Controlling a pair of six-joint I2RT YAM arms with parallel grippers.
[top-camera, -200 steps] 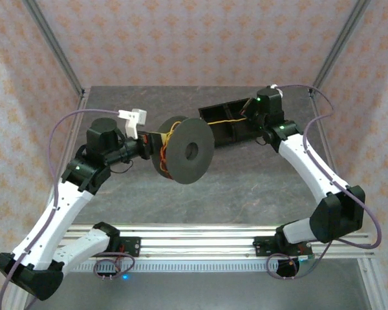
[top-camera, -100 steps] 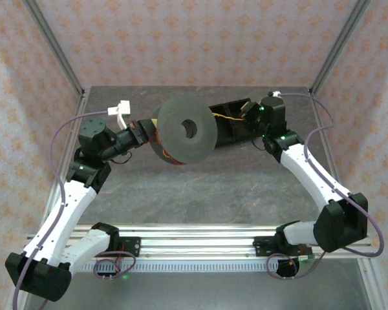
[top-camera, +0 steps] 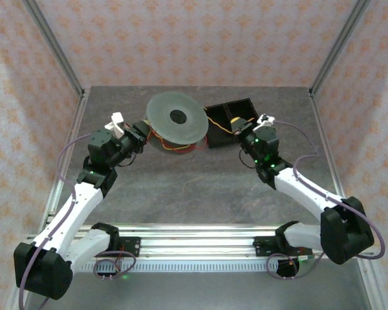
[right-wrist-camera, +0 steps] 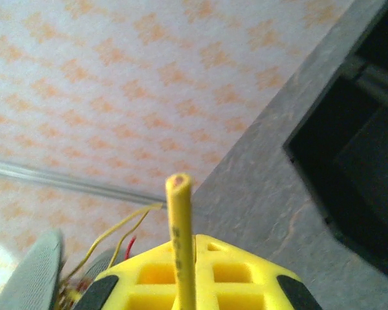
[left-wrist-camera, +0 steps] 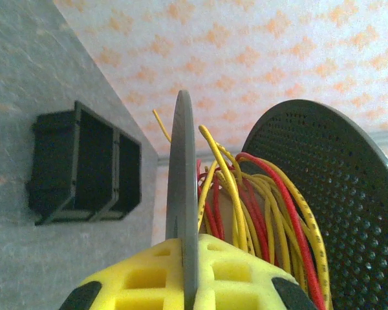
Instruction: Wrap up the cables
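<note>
Left fingers (left-wrist-camera: 252,284) pinch the spool (left-wrist-camera: 181,194) of cables (left-wrist-camera: 258,219), black bin (left-wrist-camera: 84,165) beside.

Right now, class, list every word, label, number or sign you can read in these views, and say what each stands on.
No text can be read anywhere.
Dark print on the held yellow cable in the right gripper: too blurred to read.
Dark marks on a wound yellow cable on the spool: too small to read.
Black bin: no lettering visible.
</note>
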